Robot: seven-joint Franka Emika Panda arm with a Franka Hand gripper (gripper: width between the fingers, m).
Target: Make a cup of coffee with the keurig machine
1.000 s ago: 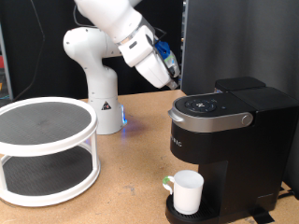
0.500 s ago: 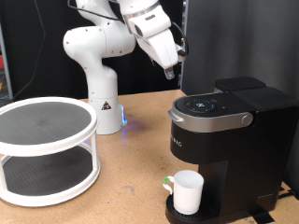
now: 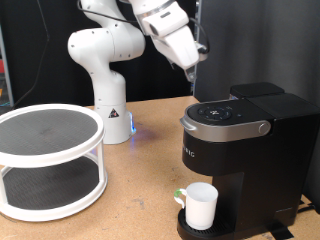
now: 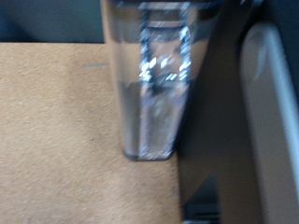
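Observation:
The black keurig machine (image 3: 245, 160) stands at the exterior view's right with its silver-grey lid handle (image 3: 232, 127) down. The white cup (image 3: 201, 205) with a greenish handle stands upright on the drip base under the spout. My gripper (image 3: 191, 74) hangs in the air above and a little to the left of the machine's button panel, touching nothing, with nothing seen in it. The blurred wrist view shows a clear upright part (image 4: 157, 84) against the machine's black body (image 4: 234, 140) and the brown table (image 4: 56, 121); the fingers do not show clearly there.
A white two-tier round stand (image 3: 50, 160) with dark mesh shelves fills the exterior view's left. The arm's white base (image 3: 105, 95) stands behind it at the table's back. A dark panel rises behind the machine.
The gripper has risen from just beside the machine's top panel and moved up and slightly right, tilting more upright. The cup and the machine have not moved.

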